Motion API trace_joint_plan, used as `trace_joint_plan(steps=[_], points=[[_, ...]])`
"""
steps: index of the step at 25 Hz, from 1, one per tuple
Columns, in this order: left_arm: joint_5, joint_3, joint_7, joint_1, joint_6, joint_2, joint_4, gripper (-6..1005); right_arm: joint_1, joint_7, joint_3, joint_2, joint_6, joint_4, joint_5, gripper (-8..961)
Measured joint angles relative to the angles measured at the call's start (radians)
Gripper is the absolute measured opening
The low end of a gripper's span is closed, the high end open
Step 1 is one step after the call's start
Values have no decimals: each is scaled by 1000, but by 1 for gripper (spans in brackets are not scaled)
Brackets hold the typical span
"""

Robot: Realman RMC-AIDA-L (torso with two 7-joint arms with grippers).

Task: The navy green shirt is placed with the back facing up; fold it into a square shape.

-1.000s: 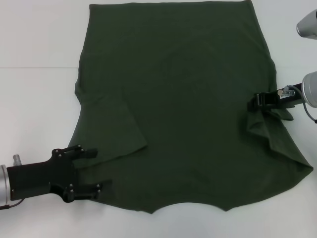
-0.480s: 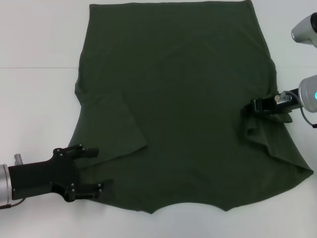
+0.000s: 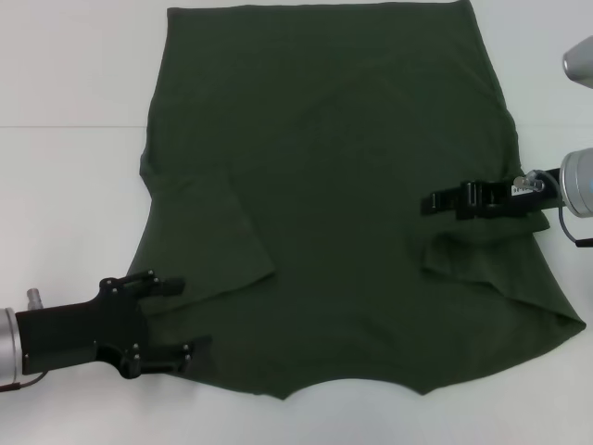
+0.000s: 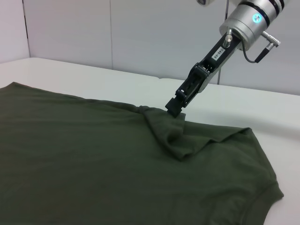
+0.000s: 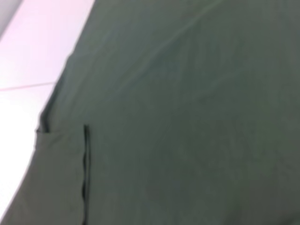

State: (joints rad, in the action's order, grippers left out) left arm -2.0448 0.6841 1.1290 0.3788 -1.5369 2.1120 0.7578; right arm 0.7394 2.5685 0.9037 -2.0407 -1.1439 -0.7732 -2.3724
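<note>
Shirt [image 3: 324, 185] front lettering hidden underneath

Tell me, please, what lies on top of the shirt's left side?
The left sleeve lies folded inward on the shirt. The left gripper straddles the edge nearby. Whatever is beneath stays hidden.

We see a big white bench [image 3: 74, 185] with a thin line running across its top, like two boards pushed together. Behind the bench, in the left wrist view, stands a plain pale gray wall [image 4: 140, 33] made of flat panels with thin upright seams. The light is soft and even, and the bench top looks bright.
</note>
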Motion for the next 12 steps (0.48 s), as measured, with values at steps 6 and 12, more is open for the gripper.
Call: trace_joint_plan(steps=[6,12], points=[[2,0,1,0,1,0,0,877,-18,-95,-64,23,-16,87,131,722],[7,0,3,-3,1,-1,0,877,-121,-259,-244,29,-136,138,353,835]])
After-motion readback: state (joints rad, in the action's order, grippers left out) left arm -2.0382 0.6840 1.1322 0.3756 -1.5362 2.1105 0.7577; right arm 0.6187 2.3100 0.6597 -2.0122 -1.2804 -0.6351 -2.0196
